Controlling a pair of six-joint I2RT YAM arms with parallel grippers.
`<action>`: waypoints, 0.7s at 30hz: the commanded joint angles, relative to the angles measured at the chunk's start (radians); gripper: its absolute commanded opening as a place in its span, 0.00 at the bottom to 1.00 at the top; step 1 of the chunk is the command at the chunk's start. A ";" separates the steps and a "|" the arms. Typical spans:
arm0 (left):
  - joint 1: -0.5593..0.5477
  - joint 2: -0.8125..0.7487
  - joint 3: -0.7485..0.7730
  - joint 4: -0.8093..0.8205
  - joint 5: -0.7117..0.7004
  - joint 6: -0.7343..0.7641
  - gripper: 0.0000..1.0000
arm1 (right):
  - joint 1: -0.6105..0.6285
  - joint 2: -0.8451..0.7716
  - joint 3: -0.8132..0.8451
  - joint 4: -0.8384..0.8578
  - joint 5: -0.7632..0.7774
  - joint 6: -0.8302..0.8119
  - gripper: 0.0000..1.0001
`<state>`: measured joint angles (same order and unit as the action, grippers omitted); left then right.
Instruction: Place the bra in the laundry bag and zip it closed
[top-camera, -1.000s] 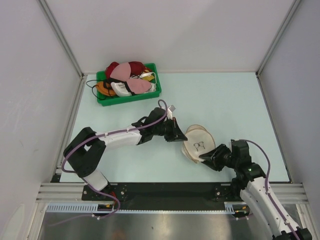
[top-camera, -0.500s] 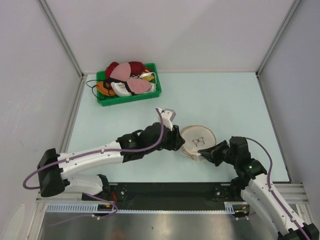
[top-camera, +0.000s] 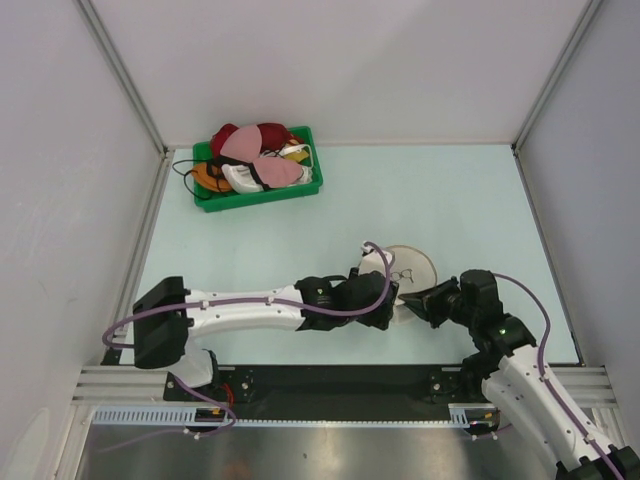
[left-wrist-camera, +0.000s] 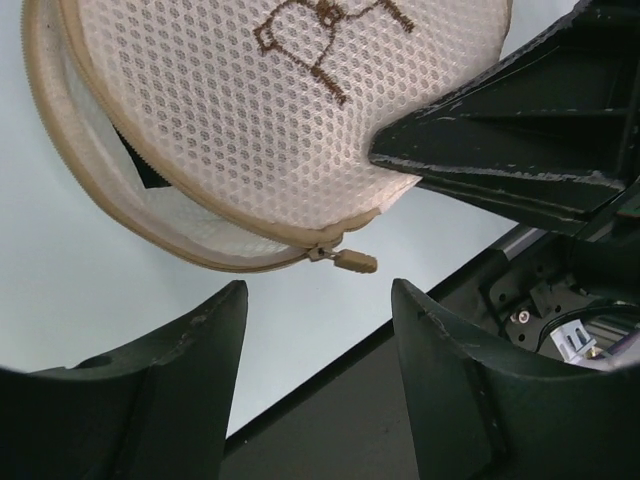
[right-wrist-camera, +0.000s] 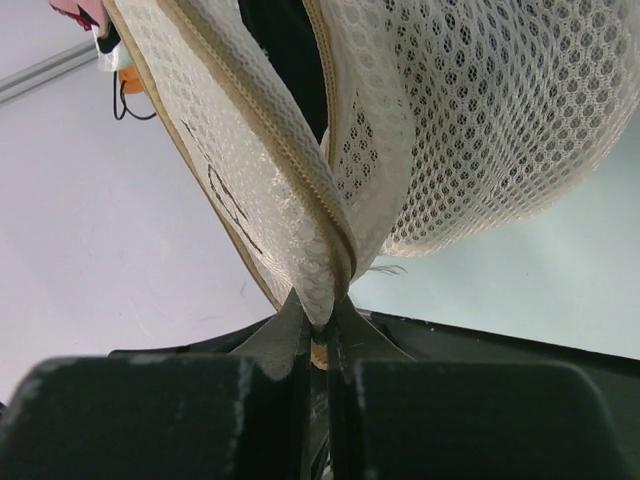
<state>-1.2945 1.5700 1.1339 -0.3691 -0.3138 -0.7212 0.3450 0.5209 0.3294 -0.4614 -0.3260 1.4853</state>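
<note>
On the bag (top-camera: 412, 265) rim, the right gripper (right-wrist-camera: 318, 320) is clamping tight; the left gripper (left-wrist-camera: 315, 300) is hanging parted, empty, just beside the zip pull (left-wrist-camera: 352, 261). The bra (right-wrist-camera: 285, 50) is lying inside the bag.

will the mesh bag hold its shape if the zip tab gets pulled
Probably floppy: the bag folds where the right gripper pinches its rim. Thin mesh looks light, so it may slide with the zip tab unless held.
</note>
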 joint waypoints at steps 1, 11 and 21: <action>-0.028 0.024 0.084 -0.068 -0.076 -0.089 0.68 | 0.011 0.004 0.060 -0.020 0.047 0.001 0.00; -0.037 0.119 0.184 -0.155 -0.133 -0.132 0.65 | 0.031 0.002 0.071 -0.040 0.070 -0.005 0.00; -0.012 0.150 0.208 -0.206 -0.200 -0.090 0.19 | 0.046 -0.019 0.088 -0.075 0.081 -0.010 0.00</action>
<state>-1.3209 1.7325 1.3094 -0.5385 -0.4366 -0.8326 0.3843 0.5117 0.3607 -0.5102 -0.2687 1.4887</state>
